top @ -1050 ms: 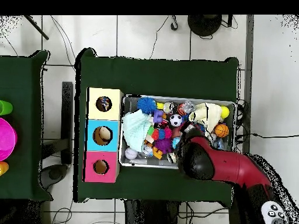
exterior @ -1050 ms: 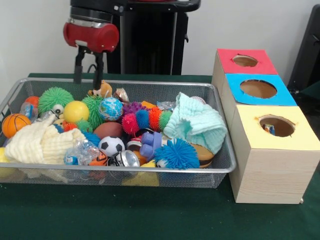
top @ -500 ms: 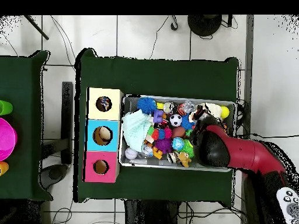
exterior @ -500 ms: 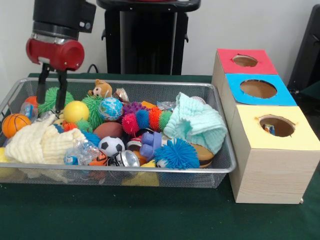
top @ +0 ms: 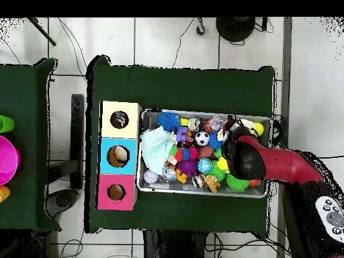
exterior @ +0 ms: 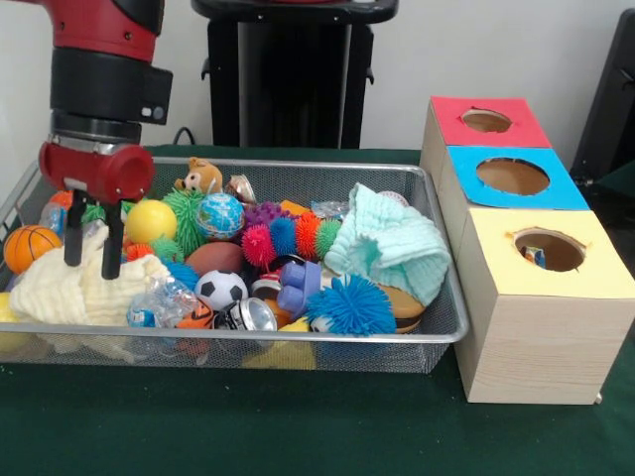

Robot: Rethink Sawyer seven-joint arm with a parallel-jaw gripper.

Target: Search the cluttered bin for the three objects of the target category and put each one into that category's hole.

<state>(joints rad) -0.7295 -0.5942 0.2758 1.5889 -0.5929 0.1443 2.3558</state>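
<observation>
The wire mesh bin (exterior: 298,335) is full of toys and also shows in the overhead view (top: 201,193). My gripper (exterior: 91,268) is open at the bin's left end, its fingertips down on the plain cream waffle cloth (exterior: 69,288). No blotched cloth piece shows among the clutter. The yellow-surround hole (exterior: 549,249) tops the nearest wooden box, and a small blue and red scrap shows inside it. In the overhead view my arm (top: 245,159) covers the gripper, and the yellow hole (top: 119,119) is at the upper left of the bin.
A mint-green waffle cloth (exterior: 389,243) lies at the bin's right end. Spiky balls, a yellow ball (exterior: 151,220), a soccer ball (exterior: 220,289) and a basketball (exterior: 30,246) fill the bin. The blue-surround hole (exterior: 512,176) and the red-surround hole (exterior: 485,120) stand behind the yellow one.
My gripper has come forward and down, from the green spiky ball at the back left onto the cream cloth. Nothing was picked up.
</observation>
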